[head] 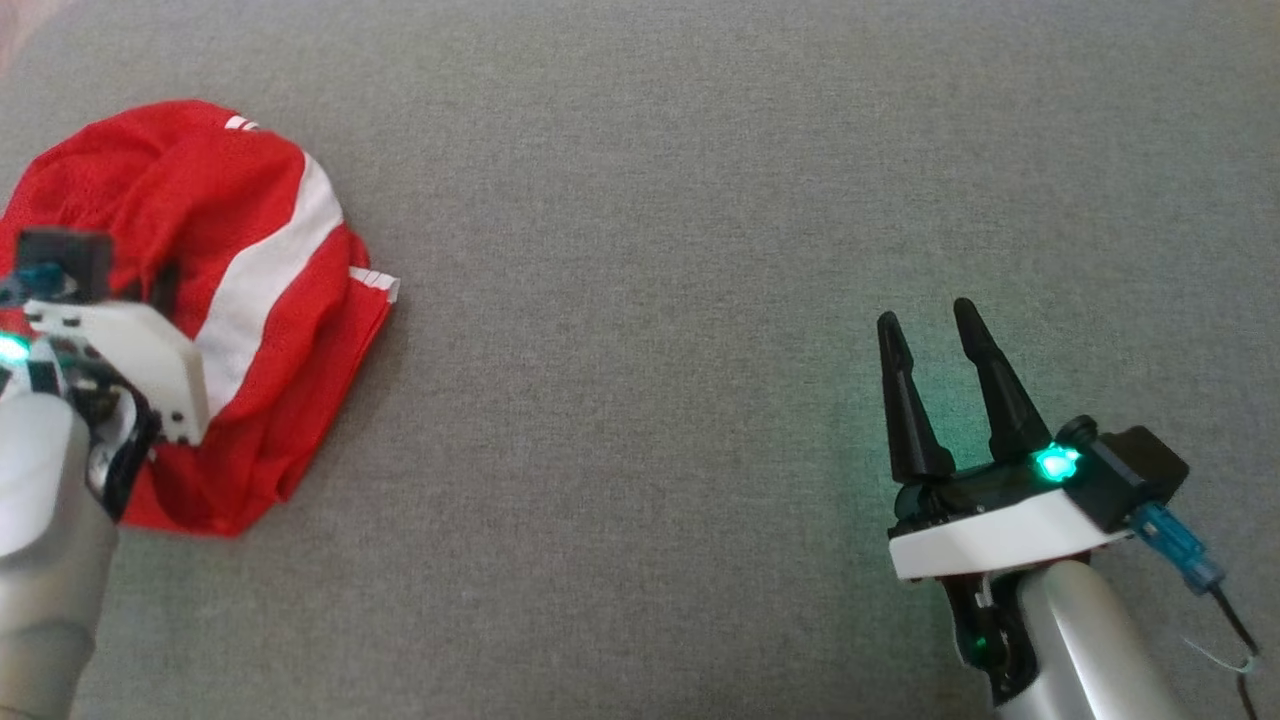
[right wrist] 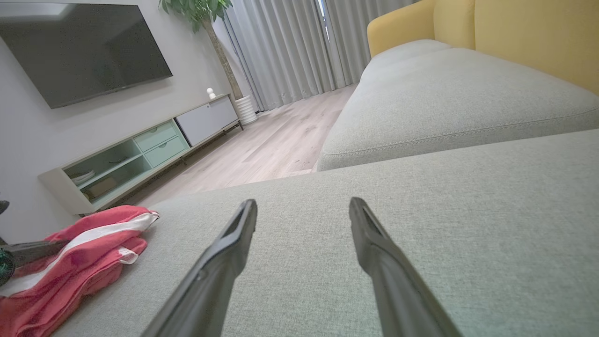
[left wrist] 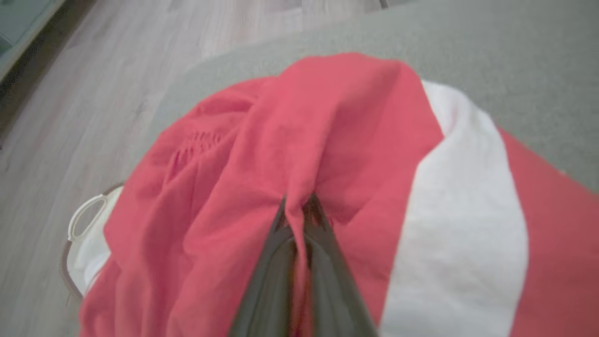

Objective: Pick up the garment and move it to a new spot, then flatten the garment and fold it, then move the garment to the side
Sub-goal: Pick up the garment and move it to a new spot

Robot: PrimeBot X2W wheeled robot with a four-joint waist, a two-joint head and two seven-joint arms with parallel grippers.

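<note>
The garment is red with a broad white stripe, crumpled in a heap at the left of the grey cushion. My left gripper is shut on a fold of the garment, its two dark fingers pinching red cloth between them. In the head view its white wrist block covers the fingers over the heap's near left part. My right gripper stands open far to the right, above bare cushion, nothing between its fingers. From the right wrist, the garment lies at the lower left, well away from the right gripper.
The grey sofa cushion spreads wide between the garment and my right gripper. Its edge runs just behind the garment, with wooden floor beyond. A white basket sits on the floor below that edge. A yellow sofa back rises at the right.
</note>
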